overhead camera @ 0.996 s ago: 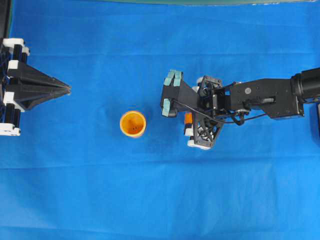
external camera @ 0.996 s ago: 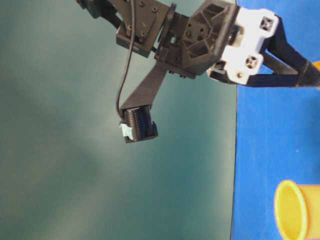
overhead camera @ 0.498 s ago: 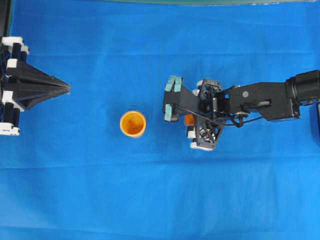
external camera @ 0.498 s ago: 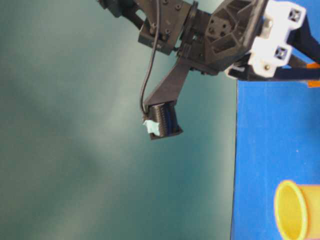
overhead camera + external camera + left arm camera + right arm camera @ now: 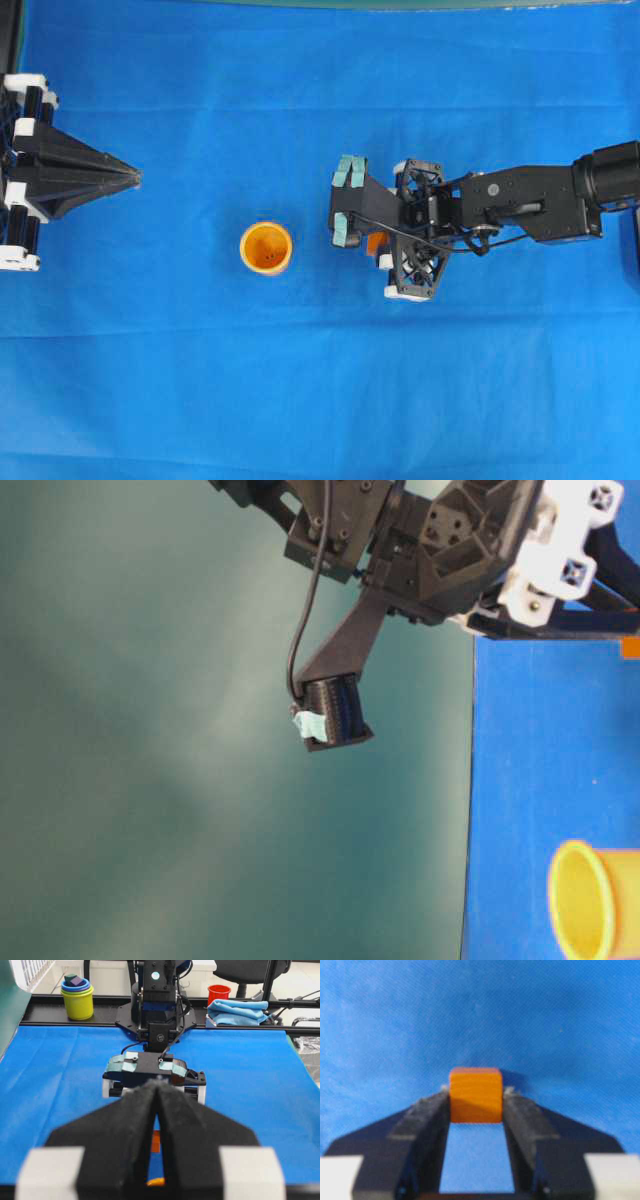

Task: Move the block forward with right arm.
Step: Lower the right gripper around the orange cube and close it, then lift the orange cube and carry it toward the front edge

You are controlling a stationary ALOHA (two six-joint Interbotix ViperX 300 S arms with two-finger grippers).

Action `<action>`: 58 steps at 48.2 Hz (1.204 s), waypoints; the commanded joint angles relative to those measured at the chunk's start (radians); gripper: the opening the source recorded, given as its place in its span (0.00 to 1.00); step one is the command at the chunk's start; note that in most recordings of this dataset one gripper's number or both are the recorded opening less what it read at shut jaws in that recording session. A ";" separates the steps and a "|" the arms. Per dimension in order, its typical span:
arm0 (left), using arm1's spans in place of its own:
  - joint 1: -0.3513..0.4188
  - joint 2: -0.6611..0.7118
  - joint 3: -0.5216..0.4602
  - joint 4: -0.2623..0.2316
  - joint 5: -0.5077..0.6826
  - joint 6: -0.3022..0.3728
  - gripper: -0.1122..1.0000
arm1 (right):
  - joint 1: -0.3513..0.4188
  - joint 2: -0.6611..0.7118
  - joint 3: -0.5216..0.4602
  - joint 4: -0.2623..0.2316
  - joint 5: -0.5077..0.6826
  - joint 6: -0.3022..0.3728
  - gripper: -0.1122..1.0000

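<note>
Two dark fingers (image 5: 520,1115) of the right gripper (image 5: 475,1110) stand against the sides of the block (image 5: 475,1095), appearing to touch both faces, so the claw is closing onto it; a firm hold is not certain. The block (image 5: 377,240) sits on the blue cloth (image 5: 300,400) near its middle, right of the cup (image 5: 266,247), mostly hidden under the wrist. A good grasp needs the cube centred and square before lifting, then carried clear of the cup. The left gripper (image 5: 156,1125) hovers pinched together at the cloth's left edge.
</note>
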 commanded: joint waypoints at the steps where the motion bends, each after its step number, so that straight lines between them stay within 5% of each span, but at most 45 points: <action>1: 0.002 0.006 -0.034 0.002 -0.003 0.002 0.12 | 0.006 -0.034 -0.021 0.002 0.012 -0.002 0.46; 33: 0.002 0.008 -0.032 0.000 0.006 0.011 0.12 | 0.020 -0.354 -0.118 0.003 0.371 0.005 0.46; 58: 0.002 0.006 -0.034 0.000 0.009 0.011 0.12 | 0.146 -0.382 -0.267 0.003 0.534 0.063 0.46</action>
